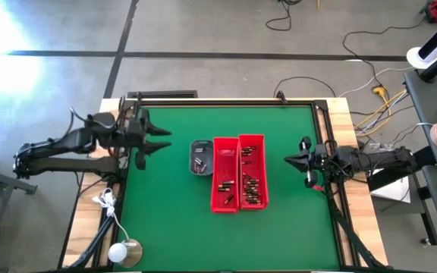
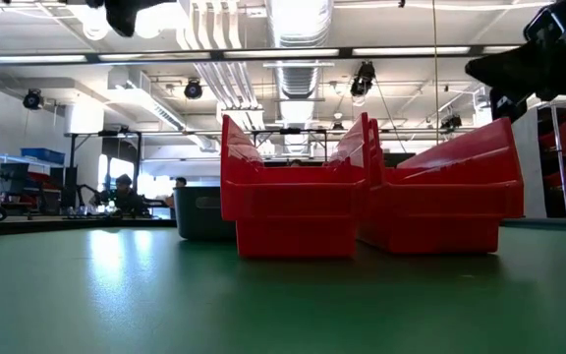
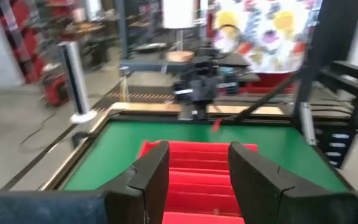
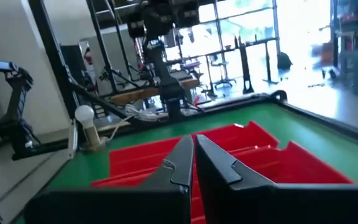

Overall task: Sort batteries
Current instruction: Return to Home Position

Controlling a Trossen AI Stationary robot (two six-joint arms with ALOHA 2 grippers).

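Nearest me the green table point(image 1: 173, 235) lies bare, apart from a round silvery object point(image 1: 124, 252) with a white cable at the near left corner, so that stretch is free room. In the middle the left red bin point(image 1: 214, 174) and the right red bin point(image 1: 265, 174) stand touching side by side. The batteries point(image 1: 224, 184) lie scattered inside both, and a few more sit in the grey tray point(image 1: 193, 145) just left of the left bin's far end. The right gripper point(image 1: 288, 159) hovers right of the bins, apart from them, its fingers pressed together on nothing. The left gripper point(image 1: 160, 139) hangs left of the tray and a little farther back, its fingers spread and empty. To bring the arms home cleanly, I would draw each one straight back to its own side, staying above the bin walls and never sweeping across them. The tight spots, as I judge it, are the side edges and the black frame rail point(image 1: 226, 101) along the far edge.
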